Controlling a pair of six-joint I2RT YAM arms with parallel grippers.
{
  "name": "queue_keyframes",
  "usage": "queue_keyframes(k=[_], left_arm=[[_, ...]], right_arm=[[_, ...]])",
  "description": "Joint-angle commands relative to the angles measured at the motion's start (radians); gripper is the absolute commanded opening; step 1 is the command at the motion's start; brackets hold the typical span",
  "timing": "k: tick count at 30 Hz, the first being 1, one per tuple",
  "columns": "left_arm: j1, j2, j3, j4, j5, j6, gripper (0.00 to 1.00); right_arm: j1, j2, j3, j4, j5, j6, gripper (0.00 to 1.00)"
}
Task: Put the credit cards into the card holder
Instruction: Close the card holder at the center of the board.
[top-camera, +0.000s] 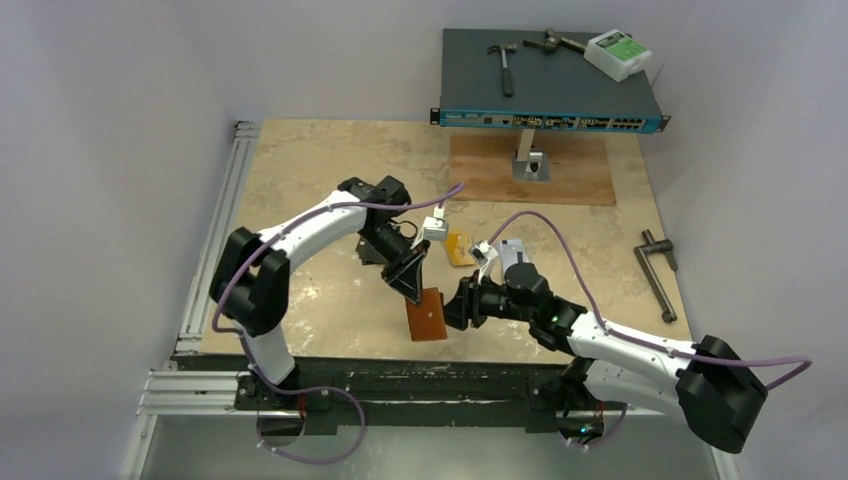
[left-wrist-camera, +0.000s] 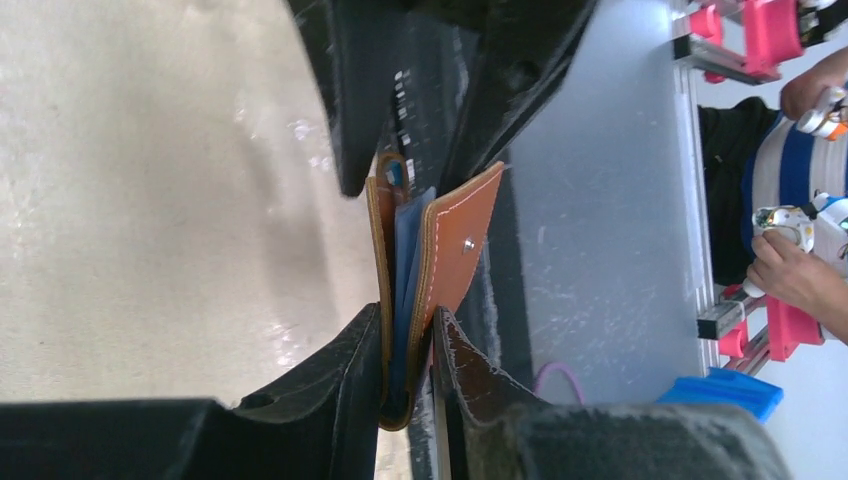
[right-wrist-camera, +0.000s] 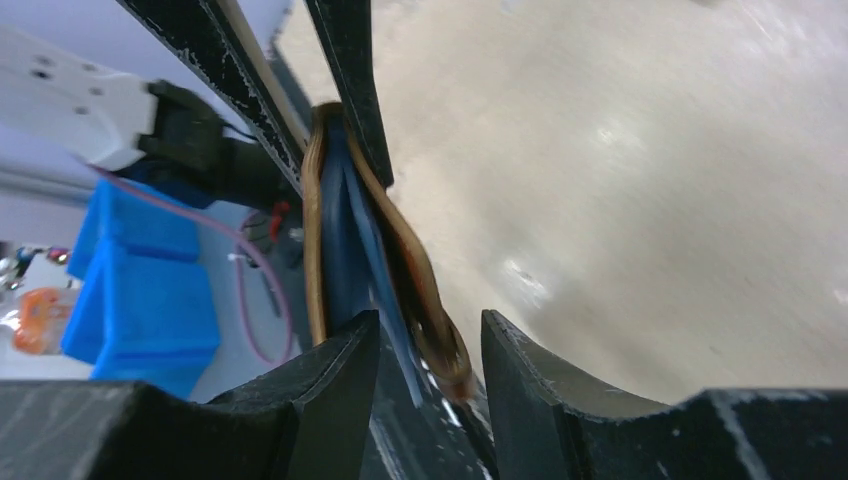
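My left gripper (top-camera: 412, 285) is shut on the fold end of the brown leather card holder (top-camera: 426, 316) and holds it upright near the table's front edge. In the left wrist view the gripper (left-wrist-camera: 408, 350) pinches the holder (left-wrist-camera: 462, 235), whose leaves spread to show light blue inside. My right gripper (top-camera: 462, 305) is at the holder's right edge. In the right wrist view it (right-wrist-camera: 430, 345) is open, with one brown leaf (right-wrist-camera: 440, 335) between its fingers. A gold-orange card (top-camera: 460, 247) and a silvery white card with a dark stripe (top-camera: 514, 251) lie flat behind it.
A network switch (top-camera: 550, 118) on a stand over a wooden board (top-camera: 570, 175) sits at the back, with hammers and a white-green box (top-camera: 618, 52) on top. A metal crank tool (top-camera: 660, 272) lies at the right. An aluminium rail (top-camera: 215, 230) borders the table's left.
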Motion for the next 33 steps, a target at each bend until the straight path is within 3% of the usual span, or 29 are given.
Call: queue_keyframes(k=[1,4,6,10,12,13,21,26,33], left_arm=[[-0.014,0.125,0.048,0.137,-0.138,0.040,0.21],[-0.022,0.204,0.108,0.155,-0.190,0.023,0.26],[-0.036,0.223,0.124,0.190,-0.256,-0.002,0.36],[-0.041,0.209,0.132,0.220,-0.322,-0.046,0.66],[-0.042,0.166,0.092,0.254,-0.351,-0.056,0.93],[-0.041,0.141,0.071,0.271,-0.382,-0.063,0.99],[-0.041,0.041,-0.012,0.275,-0.500,-0.131,1.00],[-0.024,0.006,-0.035,0.237,-0.471,-0.161,1.00],[0.016,-0.033,-0.102,0.294,-0.383,-0.339,1.00]], right_arm=[[-0.004,0.008,-0.036,0.045,0.064,0.036,0.45],[-0.005,0.042,-0.055,0.041,0.084,0.044,0.47],[-0.005,0.068,-0.058,0.026,0.090,0.043,0.47],[-0.005,0.087,-0.057,-0.054,0.137,0.031,0.50],[-0.005,0.086,-0.049,-0.112,0.192,0.022,0.51],[-0.005,0.085,-0.044,-0.140,0.219,0.022,0.52],[-0.004,0.015,0.002,-0.301,0.392,0.031,0.51],[0.012,0.037,0.093,-0.367,0.435,-0.096,0.49],[0.139,0.139,0.177,-0.337,0.503,-0.326,0.46]])
